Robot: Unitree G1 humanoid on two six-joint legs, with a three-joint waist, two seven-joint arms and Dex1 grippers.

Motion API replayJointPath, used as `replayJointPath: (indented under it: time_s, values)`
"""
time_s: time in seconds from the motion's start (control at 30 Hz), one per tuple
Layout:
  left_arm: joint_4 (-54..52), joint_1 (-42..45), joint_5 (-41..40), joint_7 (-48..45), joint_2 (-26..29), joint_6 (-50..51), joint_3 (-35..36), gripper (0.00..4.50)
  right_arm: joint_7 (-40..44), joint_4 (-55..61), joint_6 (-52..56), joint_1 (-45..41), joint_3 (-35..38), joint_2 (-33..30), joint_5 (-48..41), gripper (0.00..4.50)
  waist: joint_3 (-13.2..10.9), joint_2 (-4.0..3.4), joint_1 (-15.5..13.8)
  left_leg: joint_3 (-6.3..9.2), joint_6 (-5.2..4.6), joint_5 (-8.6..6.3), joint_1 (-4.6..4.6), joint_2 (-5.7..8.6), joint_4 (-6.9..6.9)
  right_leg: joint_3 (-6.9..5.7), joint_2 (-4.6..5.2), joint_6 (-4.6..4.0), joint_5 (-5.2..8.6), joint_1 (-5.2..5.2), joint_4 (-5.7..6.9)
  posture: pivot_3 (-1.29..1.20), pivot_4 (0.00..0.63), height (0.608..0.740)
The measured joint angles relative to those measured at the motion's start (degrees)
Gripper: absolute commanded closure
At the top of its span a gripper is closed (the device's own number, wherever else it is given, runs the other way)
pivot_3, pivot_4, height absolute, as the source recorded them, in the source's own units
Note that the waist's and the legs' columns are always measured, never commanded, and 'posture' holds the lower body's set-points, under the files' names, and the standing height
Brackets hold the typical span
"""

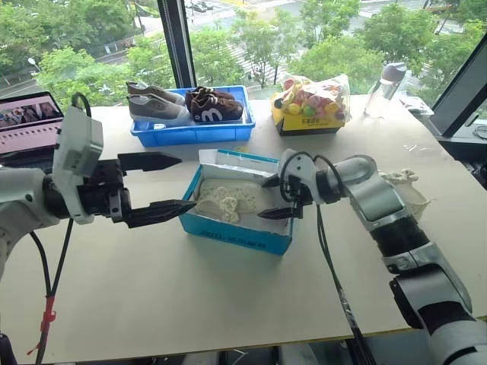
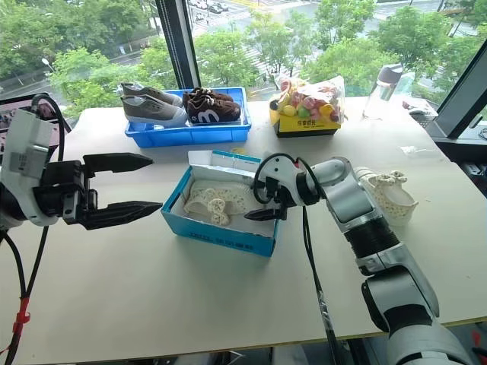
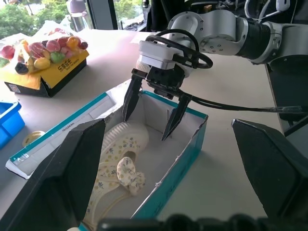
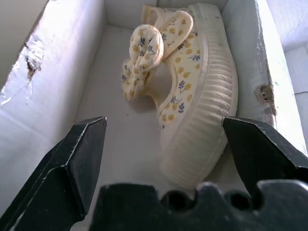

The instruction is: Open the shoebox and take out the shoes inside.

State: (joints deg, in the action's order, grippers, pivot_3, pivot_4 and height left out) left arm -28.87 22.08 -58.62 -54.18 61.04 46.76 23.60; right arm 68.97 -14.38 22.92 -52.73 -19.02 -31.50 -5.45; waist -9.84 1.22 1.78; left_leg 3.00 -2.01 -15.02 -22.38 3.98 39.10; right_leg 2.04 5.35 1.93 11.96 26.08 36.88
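Inside shoebox (image 4: pixel 57 72), 1 floral shoe (image 4: pixel 192 96), right hand (image 3: pixel 153 115) spread above

Both pincers wide open — left pincer (image 1: pixel 163 186) level, right pincer (image 3: pixel 153 111) angled down.

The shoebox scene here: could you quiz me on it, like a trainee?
1. True or false: the shoebox is open.
2. How many cream shoes are out of the box? A none, B one, C two.
3. Fill in: the right pincer is open over the ____ in the box.

Key:
1. True; its lid is folded back.
2. B; one shoe on the table, beside the right arm, and one shoe inside lying on its side.
3. Shoe; the fingers are not yet touching it.
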Motion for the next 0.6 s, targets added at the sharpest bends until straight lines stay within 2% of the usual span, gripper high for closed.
replayJointPath:
  time_s: [0.6]
  values:
    - [-0.43,-0.4,-0.04,0.92,0.03,-0.01,0.04,0.0,-1.06,-5.23,-3.89,-2.33,-0.7,2.03,3.67,0.02,0.0,0.0,0.75,-0.02,0.0,0.0,0.02,0.0,-0.01,0.04,-0.02,0.0,0.0,0.0,0.02,0.0,0.15,0.74]
